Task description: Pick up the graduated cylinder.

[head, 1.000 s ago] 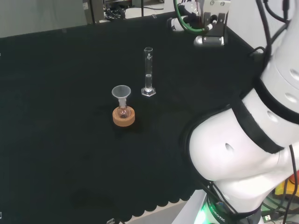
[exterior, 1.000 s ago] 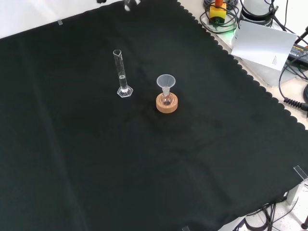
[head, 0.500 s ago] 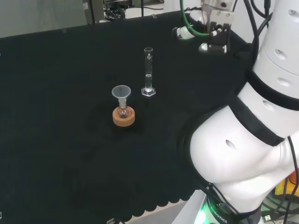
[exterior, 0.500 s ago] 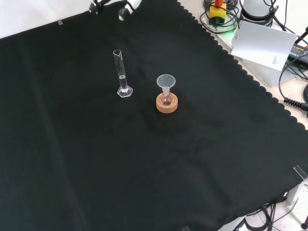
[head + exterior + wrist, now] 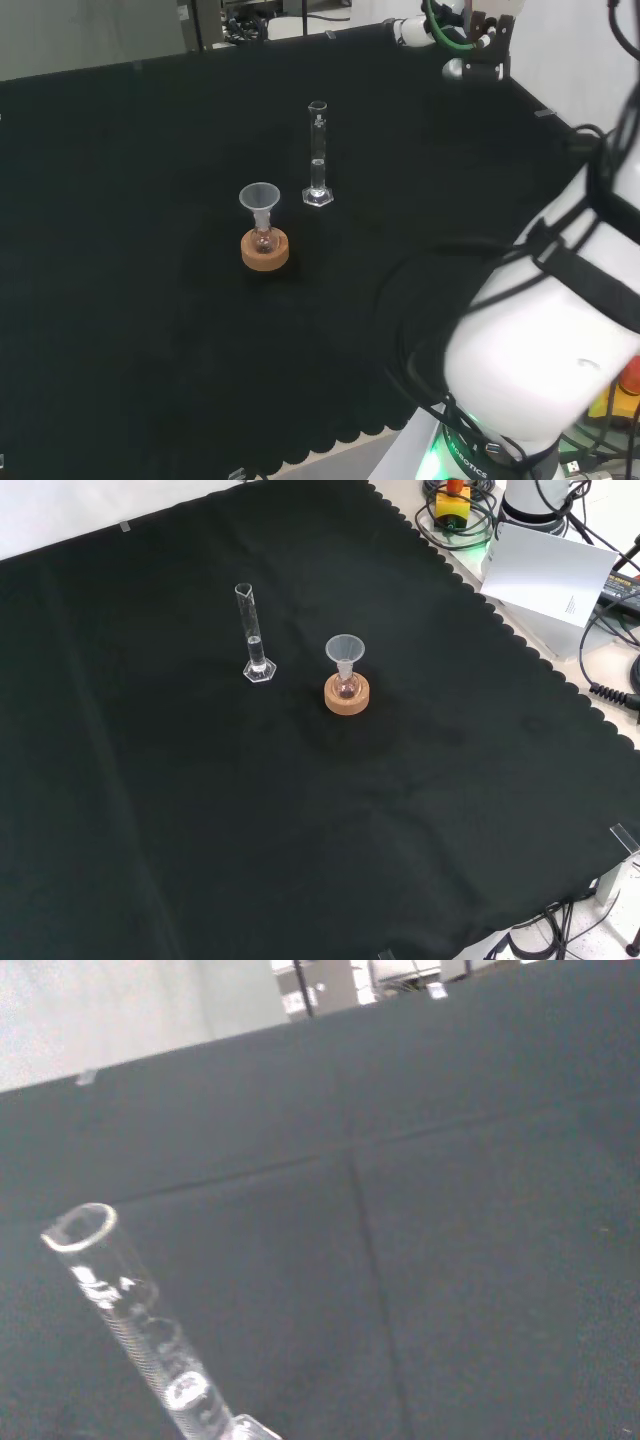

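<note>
In the front view the near half of the black cloth (image 5: 300,860) lay bare, with open room on every side out to its scalloped right edge, beyond which a white sheet (image 5: 548,570) and cables sat off the bench. Farther in, near the middle, a small flask (image 5: 346,686) with a clear funnel (image 5: 344,650) in its neck stood on a cork ring (image 5: 346,696). Just to its left, apart from it, the cylinder (image 5: 252,630) stood upright on its hexagonal foot, untouched, with clear cloth all around it. The head view put the cylinder (image 5: 317,150) to the right of and a little beyond the flask, and showed what the front view did not: the arm's big white link (image 5: 545,350) at near right, and at the far right, past the cylinder and well apart from it, the hand (image 5: 478,45) high near the cloth's far edge; whether its fingers were apart or together I cannot tell. The wrist view caught the cylinder's open rim (image 5: 80,1228) close, tilted across the cloth.
</note>
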